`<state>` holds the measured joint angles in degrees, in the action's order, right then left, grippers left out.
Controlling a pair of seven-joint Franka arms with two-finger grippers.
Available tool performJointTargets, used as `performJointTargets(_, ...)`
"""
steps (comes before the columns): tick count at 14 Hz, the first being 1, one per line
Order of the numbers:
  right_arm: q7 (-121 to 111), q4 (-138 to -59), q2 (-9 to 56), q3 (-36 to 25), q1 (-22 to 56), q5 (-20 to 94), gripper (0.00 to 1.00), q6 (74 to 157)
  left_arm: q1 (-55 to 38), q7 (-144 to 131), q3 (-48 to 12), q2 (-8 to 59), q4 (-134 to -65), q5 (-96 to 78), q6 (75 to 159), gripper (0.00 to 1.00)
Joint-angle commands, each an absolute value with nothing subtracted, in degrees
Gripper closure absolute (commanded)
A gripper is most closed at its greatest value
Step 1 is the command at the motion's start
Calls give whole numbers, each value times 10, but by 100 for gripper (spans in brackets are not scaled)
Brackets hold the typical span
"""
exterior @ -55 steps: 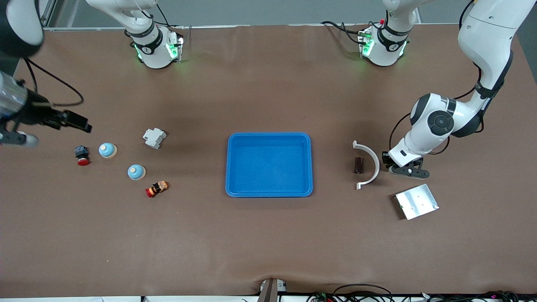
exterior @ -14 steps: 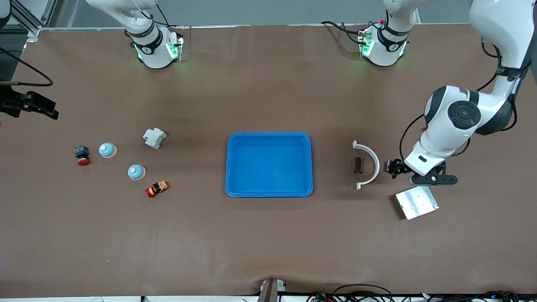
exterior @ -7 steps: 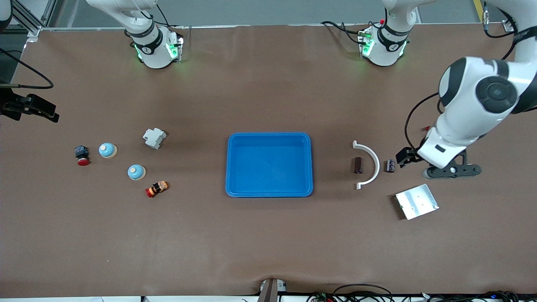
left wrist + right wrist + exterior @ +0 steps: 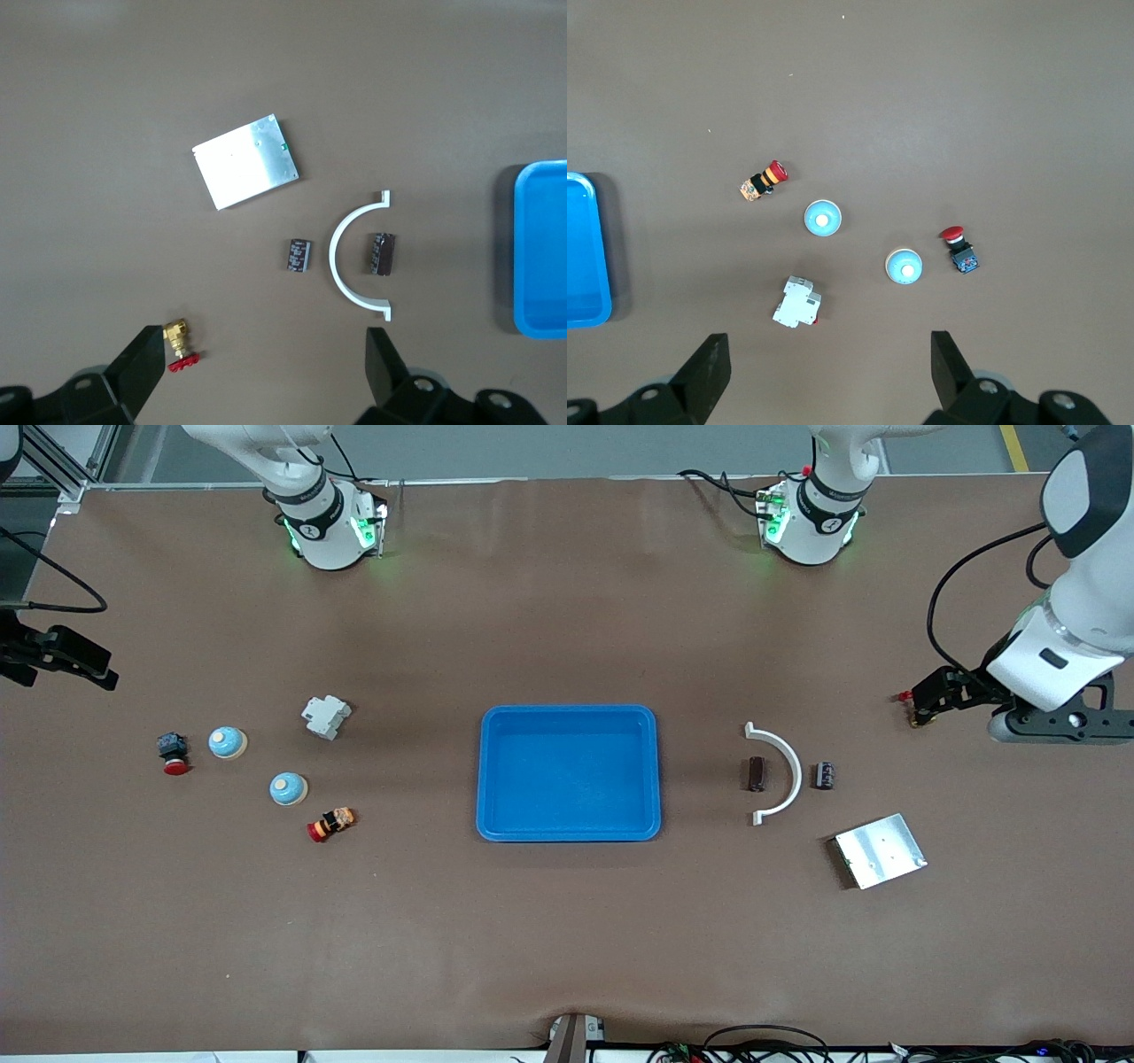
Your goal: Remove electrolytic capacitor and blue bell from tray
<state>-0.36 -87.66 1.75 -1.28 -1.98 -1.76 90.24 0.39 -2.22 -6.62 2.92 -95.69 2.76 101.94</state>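
Note:
Two blue dome bells (image 4: 228, 741) (image 4: 288, 788) sit toward the right arm's end of the table; the right wrist view shows both bells (image 4: 822, 218) (image 4: 904, 266). Two dark capacitors lie toward the left arm's end. One capacitor (image 4: 756, 773) lies inside a white arc (image 4: 783, 771). The other capacitor (image 4: 825, 775) lies just outside the arc. Both show in the left wrist view (image 4: 383, 253) (image 4: 299, 255). My left gripper (image 4: 930, 698) (image 4: 264, 350) hangs open and empty, high over a small brass valve (image 4: 180, 345). My right gripper (image 4: 89, 662) (image 4: 828, 350) waits open and empty at the table's edge.
A blue tray (image 4: 485, 779) stands mid-table. A white breaker (image 4: 326, 716), a black-and-red push button (image 4: 173, 751) and an orange-and-red button (image 4: 331, 823) lie around the bells. A metal plate (image 4: 880, 851) lies nearer the front camera than the arc.
My left arm has risen almost straight up, uncovering the capacitor outside the arc. The right gripper has risen a little and drawn back toward the table's edge.

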Motion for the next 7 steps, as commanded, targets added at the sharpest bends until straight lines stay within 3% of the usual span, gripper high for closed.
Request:
performJointTargets(1, 4, -880, 9, -6, -24, -9, 0, 904, -36, 4, -22, 32, -917, 5, 978, 0)
performJointTargets(7, -5, -880, 10, -7, -25, -4, 0, 927, -55, 6, -7, 33, -898, 4, 969, 0)
